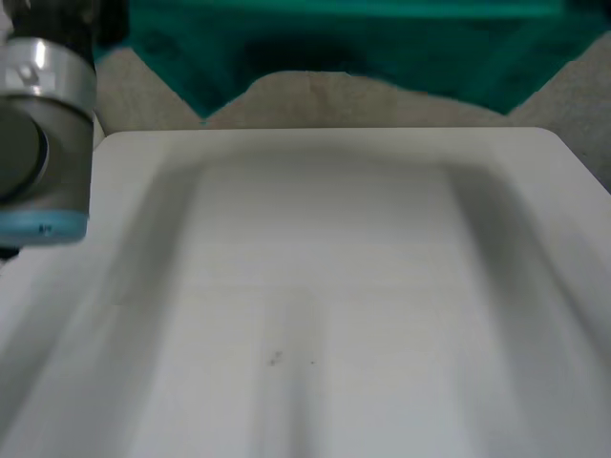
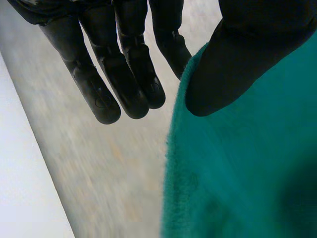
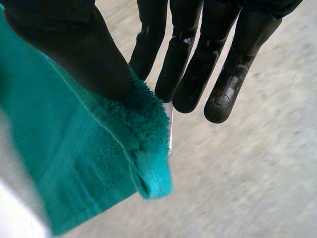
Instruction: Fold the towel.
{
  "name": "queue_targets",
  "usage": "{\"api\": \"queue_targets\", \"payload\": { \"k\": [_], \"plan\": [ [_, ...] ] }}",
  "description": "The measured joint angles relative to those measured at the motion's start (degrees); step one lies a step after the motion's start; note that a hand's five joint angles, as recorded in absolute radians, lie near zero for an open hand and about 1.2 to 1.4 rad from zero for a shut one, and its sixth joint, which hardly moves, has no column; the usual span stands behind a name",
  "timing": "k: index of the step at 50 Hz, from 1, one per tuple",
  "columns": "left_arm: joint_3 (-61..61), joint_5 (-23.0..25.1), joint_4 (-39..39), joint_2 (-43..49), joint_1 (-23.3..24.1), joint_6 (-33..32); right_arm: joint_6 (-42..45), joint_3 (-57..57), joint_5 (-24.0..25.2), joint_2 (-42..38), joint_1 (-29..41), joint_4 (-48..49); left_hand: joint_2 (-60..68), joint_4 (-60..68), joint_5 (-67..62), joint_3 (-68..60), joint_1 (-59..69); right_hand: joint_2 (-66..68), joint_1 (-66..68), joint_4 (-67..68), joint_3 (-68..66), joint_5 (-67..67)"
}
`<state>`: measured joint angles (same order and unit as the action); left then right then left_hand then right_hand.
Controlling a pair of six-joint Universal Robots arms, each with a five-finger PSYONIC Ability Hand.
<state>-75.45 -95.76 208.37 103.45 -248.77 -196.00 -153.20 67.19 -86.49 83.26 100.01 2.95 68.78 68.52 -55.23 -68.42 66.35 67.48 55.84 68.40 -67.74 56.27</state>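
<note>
One teal towel (image 1: 382, 48) is seen in the head view, stretched across the 12 o'clock side beyond the far edge of the white tabletop (image 1: 315, 286) and held clear of it. Its lower edge is hung in front of the grey-beige floor (image 1: 325, 100), and two drooping points of that edge are seen, one toward 11 o'clock and one toward 1 o'clock. A grey joint of the left arm (image 1: 43, 143), capped in light blue, is found at 9 o'clock above the tabletop. In the left wrist view, the left hand (image 2: 130, 69) is shown with its fingers kept nearly straight and close together, while its thumb (image 2: 247, 54) is laid flat on the towel's face. The cloth's edge is passed between the thumb and the nearest finger, whose tip is partly covered by it, so the towel is pinched there; whether that spot is a corner cannot be told. The floor is seen behind the fingertips. In the right wrist view, the right hand (image 3: 198, 74) is shown with its thumb (image 3: 74, 44) pressed onto a hemmed corner of the towel, the pile being bunched at the thumb's tip and clamped against the finger beside it. The remaining fingers are held straight, just beside the cloth, and the corner's tip is left hanging past the thumb, with the floor behind it.
</note>
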Motion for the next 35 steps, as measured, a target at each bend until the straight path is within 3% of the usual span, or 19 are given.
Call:
{"api": "queue_targets", "payload": {
  "k": [10, 17, 24, 28, 29, 32, 34, 35],
  "plan": [
    [-14.4, 1.5, -2.0, 1.6, -1.3, 0.2, 0.1, 12.7, 2.5, -1.9, -0.1, -0.3, 0.0, 0.0, 0.0, 0.0, 0.0, 0.0, 0.0, 0.0, 0.0, 0.0],
    [-21.9, 4.6, -2.2, 8.7, -1.3, -0.3, 0.4, 21.3, 5.0, -13.2, -0.4, -0.5, 0.0, 0.0, 0.0, 0.0, 0.0, 0.0, 0.0, 0.0, 0.0, 0.0],
    [-25.5, 4.9, -3.8, 10.9, -1.3, -1.0, 3.7, 23.2, 5.0, -17.9, -0.4, -3.6, 0.0, 0.0, 0.0, 0.0, 0.0, 0.0, 0.0, 0.0, 0.0, 0.0],
    [-28.5, 4.4, -8.5, 8.9, -1.4, -3.4, 9.9, 25.0, 4.4, -16.6, -0.4, -8.9, 0.0, 0.0, 0.0, 0.0, 0.0, 0.0, 0.0, 0.0, 0.0, 0.0],
    [-31.0, 3.5, -14.3, 5.3, -1.6, -6.5, 17.2, 27.6, 3.5, -13.1, -0.5, -14.4, 0.0, 0.0, 0.0, 0.0, 0.0, 0.0, 0.0, 0.0, 0.0, 0.0],
    [-34.1, 1.5, -24.9, -0.9, -1.6, -11.3, 25.0, 31.0, 2.1, -8.2, -1.1, -19.2, 0.0, 0.0, 0.0, 0.0, 0.0, 0.0, 0.0, 0.0, 0.0, 0.0],
    [-34.1, 1.5, -24.9, -0.9, -1.6, -11.3, 25.0, 31.0, 2.1, -8.2, -1.1, -19.2, 0.0, 0.0, 0.0, 0.0, 0.0, 0.0, 0.0, 0.0, 0.0, 0.0],
    [-35.4, 0.5, -30.1, -4.0, -1.4, -13.2, 30.5, 33.8, 1.1, -4.4, -1.7, -21.8, 0.0, 0.0, 0.0, 0.0, 0.0, 0.0, 0.0, 0.0, 0.0, 0.0]
  ]
}}
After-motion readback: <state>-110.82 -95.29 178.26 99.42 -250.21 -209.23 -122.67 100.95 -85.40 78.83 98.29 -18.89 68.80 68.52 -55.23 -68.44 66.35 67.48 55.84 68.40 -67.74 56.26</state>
